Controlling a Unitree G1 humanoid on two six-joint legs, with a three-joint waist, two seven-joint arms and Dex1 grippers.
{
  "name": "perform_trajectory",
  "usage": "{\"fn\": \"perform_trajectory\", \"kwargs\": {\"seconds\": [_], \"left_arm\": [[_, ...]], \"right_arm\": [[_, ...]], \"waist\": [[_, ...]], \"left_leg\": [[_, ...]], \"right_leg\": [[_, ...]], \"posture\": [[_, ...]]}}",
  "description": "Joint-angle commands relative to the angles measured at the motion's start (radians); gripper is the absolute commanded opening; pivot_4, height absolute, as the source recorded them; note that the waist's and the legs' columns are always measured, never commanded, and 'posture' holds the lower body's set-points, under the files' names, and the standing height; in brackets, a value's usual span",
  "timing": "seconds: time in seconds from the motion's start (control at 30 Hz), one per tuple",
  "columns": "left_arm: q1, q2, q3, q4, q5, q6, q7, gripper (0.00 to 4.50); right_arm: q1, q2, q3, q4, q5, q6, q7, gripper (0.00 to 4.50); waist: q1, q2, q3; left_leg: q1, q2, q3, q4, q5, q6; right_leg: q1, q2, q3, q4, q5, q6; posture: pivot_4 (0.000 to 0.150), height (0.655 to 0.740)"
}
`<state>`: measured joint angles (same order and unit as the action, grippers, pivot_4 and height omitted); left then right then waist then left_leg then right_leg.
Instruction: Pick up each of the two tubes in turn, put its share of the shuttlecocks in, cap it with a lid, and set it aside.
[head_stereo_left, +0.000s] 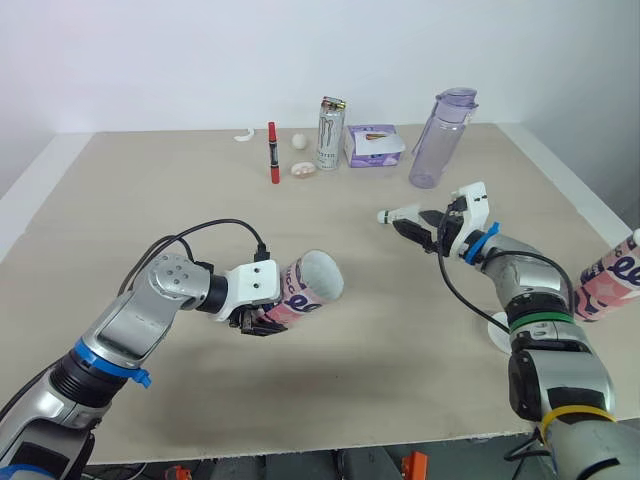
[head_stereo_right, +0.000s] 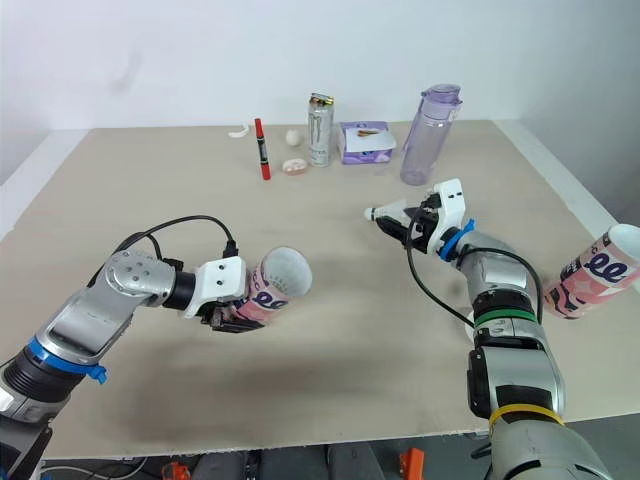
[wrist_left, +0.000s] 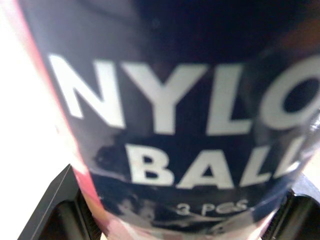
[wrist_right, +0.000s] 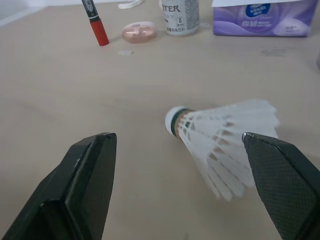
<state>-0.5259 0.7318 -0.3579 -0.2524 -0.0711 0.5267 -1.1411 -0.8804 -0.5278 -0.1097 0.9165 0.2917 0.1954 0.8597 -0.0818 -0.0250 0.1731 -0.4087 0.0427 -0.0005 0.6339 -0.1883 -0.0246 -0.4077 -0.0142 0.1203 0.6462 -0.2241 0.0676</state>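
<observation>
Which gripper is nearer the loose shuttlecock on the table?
Right. The right gripper is open, with fingers either side of the shuttlecock; the left gripper holds a tube far to its left.

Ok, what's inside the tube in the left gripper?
The tube in the left gripper is uncapped. Only its pale inner wall shows at the mouth. Anything deeper in is hidden by the tube's own side.

Open room at table (head_stereo_left: 380, 345) centre; far edge crowded: marker (head_stereo_left: 271, 152), can (head_stereo_left: 330, 133), tissue pack (head_stereo_left: 372, 146), bottle (head_stereo_left: 440, 140); tube (head_stereo_left: 612, 278) at right edge.

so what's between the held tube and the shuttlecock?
Nothing: just bare table between the held tube and the shuttlecock, seen in the left eye view.
</observation>
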Motion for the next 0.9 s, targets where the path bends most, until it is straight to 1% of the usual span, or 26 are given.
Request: {"fn": "perform_trajectory", "kwargs": {"seconds": [0.03,0.3,0.33,0.37,0.4,0.43,0.47,0.5,0.53,0.6,0.67,0.7,0.73,0.9], "left_arm": [[0.025,0.022,-0.008,0.015,0.025,0.034,0.018,3.35],[0.04,0.03,0.001,-0.002,0.024,0.05,0.028,3.35],[0.044,0.031,0.003,-0.007,0.023,0.054,0.03,3.35],[0.047,0.033,0.005,-0.011,0.022,0.057,0.032,3.35],[0.049,0.034,0.006,-0.015,0.022,0.06,0.033,3.35],[0.052,0.035,0.008,-0.018,0.021,0.063,0.035,3.35],[0.053,0.036,0.008,-0.019,0.02,0.064,0.036,3.35],[0.055,0.037,0.008,-0.02,0.02,0.065,0.038,3.35],[0.057,0.038,0.009,-0.021,0.019,0.066,0.04,3.35],[0.057,0.039,0.009,-0.022,0.019,0.068,0.042,3.35],[0.056,0.039,0.011,-0.022,0.019,0.07,0.043,3.35],[0.056,0.041,0.011,-0.023,0.019,0.071,0.045,3.35],[0.056,0.041,0.012,-0.023,0.019,0.071,0.046,3.35],[0.051,0.043,0.01,-0.018,0.016,0.068,0.042,3.35]], "right_arm": [[-0.087,0.018,0.004,0.115,-0.041,-0.057,0.017,4.3],[-0.171,0.066,-0.001,0.237,-0.082,-0.104,0.018,4.3],[-0.179,0.069,-0.001,0.249,-0.086,-0.109,0.015,3.95],[-0.184,0.07,-0.002,0.258,-0.088,-0.114,0.011,3.79],[-0.187,0.07,-0.004,0.265,-0.091,-0.118,0.005,3.74],[-0.191,0.069,-0.007,0.273,-0.093,-0.122,-0.003,3.03],[-0.195,0.067,-0.011,0.281,-0.093,-0.125,-0.007,3.03],[-0.2,0.064,-0.016,0.291,-0.095,-0.129,-0.017,2.45],[-0.204,0.061,-0.02,0.3,-0.096,-0.132,-0.026,2.07],[-0.209,0.059,-0.022,0.312,-0.1,-0.137,-0.036,1.61],[-0.209,0.059,-0.018,0.319,-0.108,-0.144,-0.042,0.93],[-0.209,0.06,-0.02,0.323,-0.11,-0.148,-0.045,0.71],[-0.209,0.06,-0.023,0.327,-0.114,-0.153,-0.047,0.15],[-0.2,0.056,0.001,0.322,-0.158,-0.204,-0.049,0.15]], "waist": [[-0.002,0.0,0.0],[-0.005,0.001,0.0],[-0.005,0.001,0.0],[-0.005,0.001,0.0],[-0.006,0.001,0.0],[-0.006,0.001,0.0],[-0.006,0.001,0.0],[-0.006,0.001,0.0],[-0.006,0.001,0.0],[-0.006,0.001,0.0],[-0.007,0.001,0.0],[-0.007,0.001,0.0],[-0.008,0.001,0.0],[-0.009,0.001,0.001]], "left_leg": [[0.0,0.0,0.0,0.0,0.0,0.0],[0.0,0.0,-0.001,-0.001,0.0,0.0],[0.0,0.0,-0.001,-0.001,0.0,0.0],[0.0,0.0,-0.001,-0.001,0.0,0.0],[0.0,0.0,-0.001,-0.001,0.0,0.0],[0.0,0.0,-0.001,-0.001,0.0,0.0],[0.0,0.0,-0.001,-0.001,0.0,0.0],[0.0,0.0,-0.001,-0.001,0.0,0.0],[0.0,0.0,-0.001,-0.001,0.0,0.0],[0.0,0.0,-0.001,-0.001,0.0,0.0],[0.0,0.001,-0.001,-0.002,0.0,0.0],[0.0,0.001,-0.001,-0.002,0.0,0.0],[0.001,0.001,-0.001,-0.002,0.0,0.0],[0.001,0.001,-0.001,-0.002,0.0,0.0]], "right_leg": [[0.0,0.0,0.0,0.0,-0.001,0.0],[0.0,0.001,0.001,0.0,-0.001,0.0],[0.0,0.001,0.001,0.0,-0.001,0.0],[0.0,0.001,0.001,0.0,-0.001,0.0],[0.0,0.001,0.001,0.0,-0.001,0.0],[0.0,0.001,0.001,0.0,-0.001,0.0],[0.0,0.001,0.001,0.0,-0.001,0.0],[0.0,0.001,0.001,0.0,-0.001,0.0],[0.0,0.001,0.001,0.0,-0.001,0.0],[0.0,0.002,0.001,0.0,-0.001,0.0],[0.0,0.002,0.001,0.0,-0.001,-0.001],[0.0,0.002,0.001,0.0,-0.001,-0.001],[0.0,0.003,0.001,0.0,-0.001,-0.001],[0.0,0.003,0.001,0.0,-0.001,-0.001]], "posture": [[0.15,0.74],[0.15,0.74],[0.15,0.74],[0.15,0.74],[0.15,0.74],[0.15,0.74],[0.15,0.74],[0.15,0.74],[0.15,0.74],[0.15,0.74],[0.15,0.74],[0.15,0.74],[0.15,0.74],[0.15,0.74]]}}
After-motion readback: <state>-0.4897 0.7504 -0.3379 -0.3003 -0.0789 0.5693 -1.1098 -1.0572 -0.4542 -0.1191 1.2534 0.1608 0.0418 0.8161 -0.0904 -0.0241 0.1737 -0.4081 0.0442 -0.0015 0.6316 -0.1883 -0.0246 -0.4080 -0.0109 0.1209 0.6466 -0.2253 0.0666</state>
